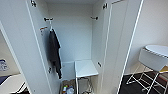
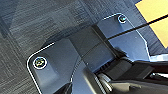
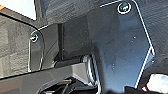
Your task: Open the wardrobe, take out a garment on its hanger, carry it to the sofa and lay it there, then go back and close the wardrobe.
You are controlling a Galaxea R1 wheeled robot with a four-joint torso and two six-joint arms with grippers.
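The wardrobe (image 1: 72, 37) stands open straight ahead in the head view, both white doors swung wide. Inside, a dark grey T-shirt (image 1: 55, 52) hangs at its left side on a white hanger (image 1: 50, 26), beside a low white shelf (image 1: 85, 68). Small items below are too blurred to identify. Whether either gripper's fingers are released or clenched cannot be told.
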